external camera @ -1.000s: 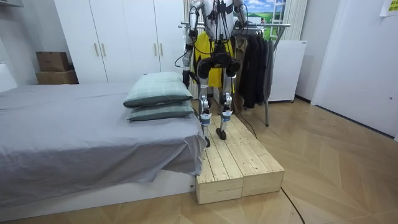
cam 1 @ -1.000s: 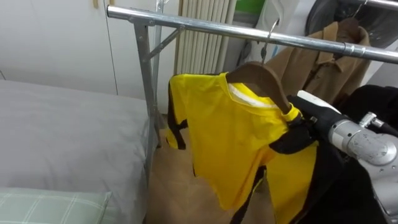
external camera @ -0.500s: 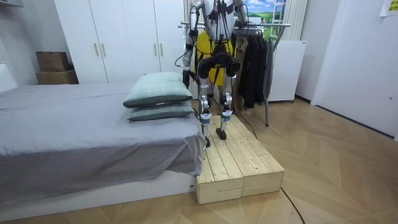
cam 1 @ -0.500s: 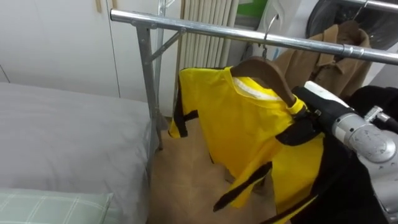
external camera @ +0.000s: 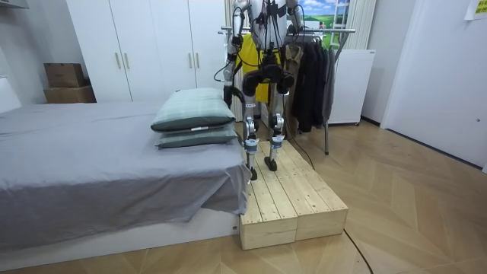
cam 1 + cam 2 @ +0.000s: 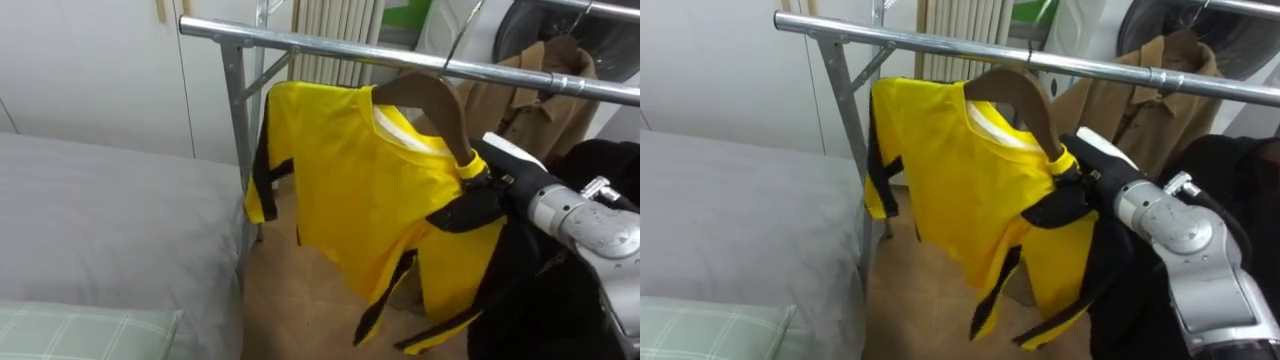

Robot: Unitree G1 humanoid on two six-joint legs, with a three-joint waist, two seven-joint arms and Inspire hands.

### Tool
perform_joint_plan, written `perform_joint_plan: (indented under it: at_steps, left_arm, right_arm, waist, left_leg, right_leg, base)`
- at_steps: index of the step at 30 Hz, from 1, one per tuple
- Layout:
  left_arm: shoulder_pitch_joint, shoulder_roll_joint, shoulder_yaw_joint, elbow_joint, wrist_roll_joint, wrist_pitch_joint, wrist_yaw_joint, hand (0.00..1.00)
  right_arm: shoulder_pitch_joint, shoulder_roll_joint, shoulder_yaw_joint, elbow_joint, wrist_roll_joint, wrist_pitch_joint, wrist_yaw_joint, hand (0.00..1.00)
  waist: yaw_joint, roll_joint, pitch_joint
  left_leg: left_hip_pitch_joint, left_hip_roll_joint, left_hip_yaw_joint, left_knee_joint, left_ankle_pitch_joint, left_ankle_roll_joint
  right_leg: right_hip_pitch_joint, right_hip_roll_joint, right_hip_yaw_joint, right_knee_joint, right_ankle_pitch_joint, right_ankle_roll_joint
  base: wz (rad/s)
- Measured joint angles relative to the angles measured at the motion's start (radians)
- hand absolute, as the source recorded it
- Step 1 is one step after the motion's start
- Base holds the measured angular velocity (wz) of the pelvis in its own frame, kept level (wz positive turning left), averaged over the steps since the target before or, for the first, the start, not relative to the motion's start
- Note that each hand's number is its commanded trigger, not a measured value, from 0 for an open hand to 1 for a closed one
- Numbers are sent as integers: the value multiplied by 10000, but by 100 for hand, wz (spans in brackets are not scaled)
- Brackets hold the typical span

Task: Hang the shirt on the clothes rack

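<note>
The yellow T-shirt (image 6: pixel 350 190) is carried on a wooden hanger (image 6: pixel 430 100) raised close under the clothes rail (image 6: pixel 330 45), left of the tan coat (image 6: pixel 520 105) hung there, in the free stretch beside the rack's upright post. The hanger is held by its right end, where the right robot hand (image 6: pixel 495 178) is buried in the shirt's black-trimmed shoulder; though it is wrapped in cloth there, it is clamped on the wood. Holding one end is judged to leave the wire hook (image 6: pixel 460 40) free to be swung over the rail, and the hook is seen crossing the rail's line (whether it rests on the bar cannot be told). The hanger's long axis runs roughly along the rail but is tilted: the far left shoulder is lifted almost to the bar, and the held right end sits lower. The collar points up, the hem hangs toward the floor, and a broad face of the shirt is turned to the robot. In the room view the robot is seen standing on the wooden platform (image 5: pixel 293 194) between the bed (image 6: pixel 100 210) and the rack, which brings the rail within reach; the left robot hand (image 5: pixel 227 94) is seen low at its side, its state not to be told.
</note>
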State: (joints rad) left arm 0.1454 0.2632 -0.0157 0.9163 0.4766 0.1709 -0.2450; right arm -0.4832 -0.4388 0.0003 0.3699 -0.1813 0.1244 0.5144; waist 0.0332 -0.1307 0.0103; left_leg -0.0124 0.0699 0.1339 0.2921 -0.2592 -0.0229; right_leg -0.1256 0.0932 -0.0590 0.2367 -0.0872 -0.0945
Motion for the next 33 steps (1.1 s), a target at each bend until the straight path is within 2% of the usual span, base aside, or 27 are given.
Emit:
perform_joint_plan:
  at_steps: [9, 13, 21, 27, 33]
  left_arm:
    - [46, 89, 1, -355, 293, 124, -538, 0]
    - [50, 109, -1, -525, 348, 243, -665, 0]
    - [577, 184, 1, -2653, 856, 360, -1242, 0]
    - [578, 243, 6, -3055, 854, 359, -1346, 0]
    - [608, 248, -17, -3472, 852, 359, -1347, 0]
  right_arm:
    - [-883, -51, -2, 2257, 651, 96, 935, 100]
    - [-931, -73, -9, 2599, 668, 96, 1156, 100]
    - [-868, -97, -168, 2852, 665, 96, 2058, 100]
    - [-867, -104, -280, 2952, 665, 81, 2531, 100]
    - [-829, -110, -275, 3419, 647, 86, 3025, 100]
  waist:
    - [-197, 0, 1]
    - [-299, 6, 5]
    - [-394, 13, 7]
    - [-610, 19, 11]
    - [-617, 20, 14]
  left_leg:
    - [28, -17, -128, 38, 0, 1]
    - [22, -32, -282, 80, -2, 2]
    - [-53, -63, -352, 104, -1, 2]
    - [56, -141, -357, 83, 32, 57]
    - [77, -204, -351, 119, 59, 103]
  right_leg:
    - [149, -36, -143, -188, 25, -6]
    - [228, -51, -226, -319, 39, 4]
    - [207, -96, -296, -222, 41, 4]
    - [212, -170, -264, -137, -2, 59]
    - [199, -231, -223, 4, -13, 84]
  base:
    - [3]
    - [11]
    - [1]
    - [0]
    - [0]
